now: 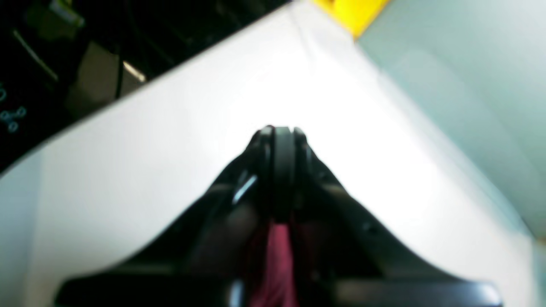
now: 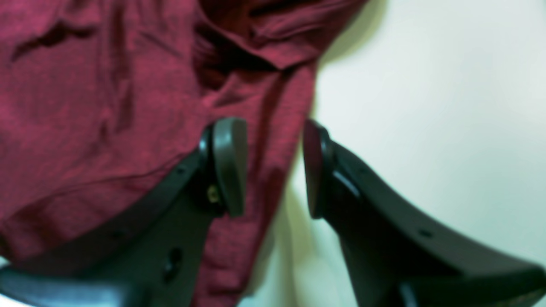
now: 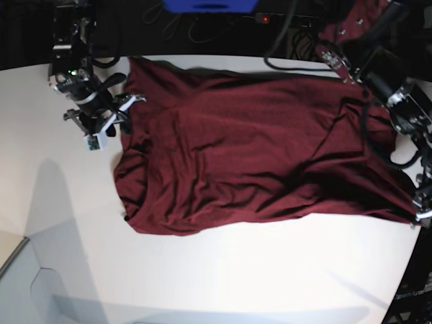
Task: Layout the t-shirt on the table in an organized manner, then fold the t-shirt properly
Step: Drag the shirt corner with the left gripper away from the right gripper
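The dark maroon t-shirt (image 3: 250,148) lies spread across the white table (image 3: 223,270), wrinkled, with its left edge bunched. My right gripper (image 3: 125,109) is at the shirt's upper left edge. In the right wrist view it (image 2: 273,166) is open, one finger (image 2: 228,166) resting over the t-shirt (image 2: 94,106) and the other over bare table (image 2: 426,106), so the cloth's edge runs between them. My left gripper (image 3: 422,210) is at the shirt's lower right corner. In the left wrist view it (image 1: 281,132) is shut, with a strip of maroon t-shirt (image 1: 277,256) pinched between the fingers.
The table's curved edge (image 1: 128,91) runs close to the left gripper, with dark floor beyond it and a yellow object (image 1: 349,13) at the top. Cables (image 3: 290,40) and a blue object (image 3: 209,5) sit behind the table's far edge.
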